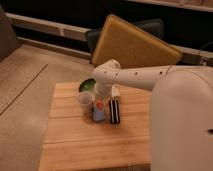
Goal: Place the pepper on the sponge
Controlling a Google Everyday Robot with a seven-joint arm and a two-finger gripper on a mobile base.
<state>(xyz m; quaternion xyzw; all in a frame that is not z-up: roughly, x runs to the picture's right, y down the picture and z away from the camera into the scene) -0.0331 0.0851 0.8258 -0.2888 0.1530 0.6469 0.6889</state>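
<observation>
The light-blue sponge (98, 115) lies on the wooden table (75, 140), between a white cup (85, 100) and a black striped block (114, 111). A small orange-red pepper (100, 105) shows right at the sponge's top edge, directly under my gripper (100, 99). The gripper hangs down from the white arm that reaches in from the right. I cannot tell whether the pepper rests on the sponge or is still held.
A green bowl (86, 85) sits behind the cup. A white-and-red packet (116, 92) lies behind the black block. A chair with a tilted yellow cushion (132, 47) stands beyond the table. My white body (182, 125) fills the right side.
</observation>
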